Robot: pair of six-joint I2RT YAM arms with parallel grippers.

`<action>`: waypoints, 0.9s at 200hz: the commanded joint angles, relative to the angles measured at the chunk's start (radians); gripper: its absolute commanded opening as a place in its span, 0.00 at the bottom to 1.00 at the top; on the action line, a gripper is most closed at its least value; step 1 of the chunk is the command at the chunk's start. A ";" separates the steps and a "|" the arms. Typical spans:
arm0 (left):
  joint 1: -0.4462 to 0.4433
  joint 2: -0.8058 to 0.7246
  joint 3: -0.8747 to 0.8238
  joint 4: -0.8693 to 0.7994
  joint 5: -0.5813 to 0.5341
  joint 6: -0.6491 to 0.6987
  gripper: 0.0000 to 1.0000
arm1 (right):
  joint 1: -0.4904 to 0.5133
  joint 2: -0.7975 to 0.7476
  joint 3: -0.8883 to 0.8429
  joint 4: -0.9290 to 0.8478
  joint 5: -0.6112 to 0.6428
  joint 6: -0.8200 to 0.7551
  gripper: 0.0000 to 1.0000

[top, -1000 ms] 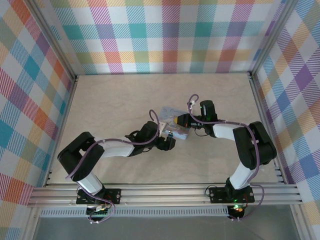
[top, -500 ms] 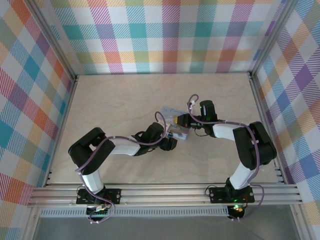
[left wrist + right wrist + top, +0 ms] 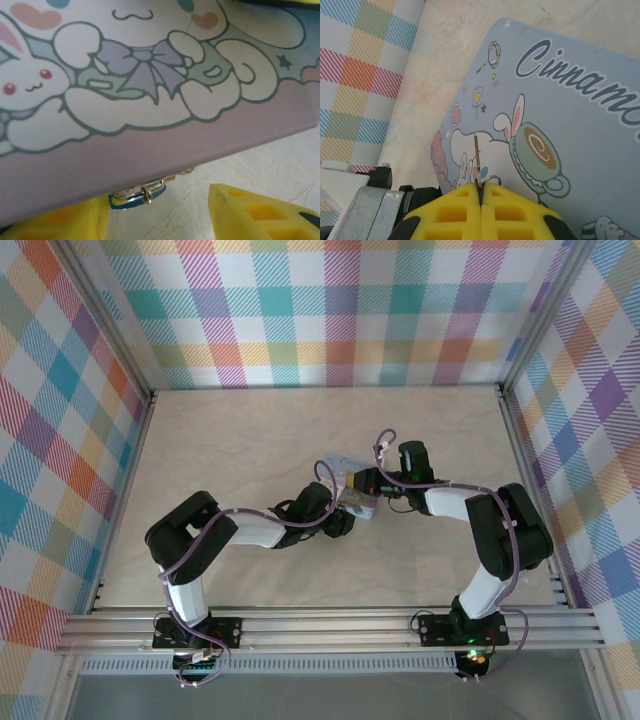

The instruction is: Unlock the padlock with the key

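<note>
Teal padlock (image 3: 125,201): hangs at the lower edge of the cartoon tin (image 3: 150,75), silvery shackle at the tin's clasp, just above the desk (image 3: 280,160).
Left claw (image 3: 160,202): released; yellow fingers (image 3: 255,212) stand apart on either side of the padlock, one just beside it, the other clear of it.
Right claw (image 3: 481,192): clenched on the key (image 3: 476,155), pads pressed together.
Key: thin dark sliver standing up from the pads, over the tin's printed lid.
Overhead: both claws meet at the tin, mid-desk.

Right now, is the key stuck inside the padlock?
No, the key pokes out bare from the shut right gripper, in front of the tin.
</note>
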 commanded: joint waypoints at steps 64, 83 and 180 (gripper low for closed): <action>-0.011 0.032 0.006 0.063 -0.075 -0.054 0.44 | 0.027 0.018 -0.025 -0.095 0.010 0.011 0.00; -0.012 0.031 0.002 0.070 -0.093 -0.068 0.42 | 0.029 0.020 -0.023 -0.095 0.008 0.011 0.00; -0.021 0.037 0.003 0.136 -0.045 -0.116 0.41 | 0.033 0.021 -0.019 -0.099 0.006 0.013 0.00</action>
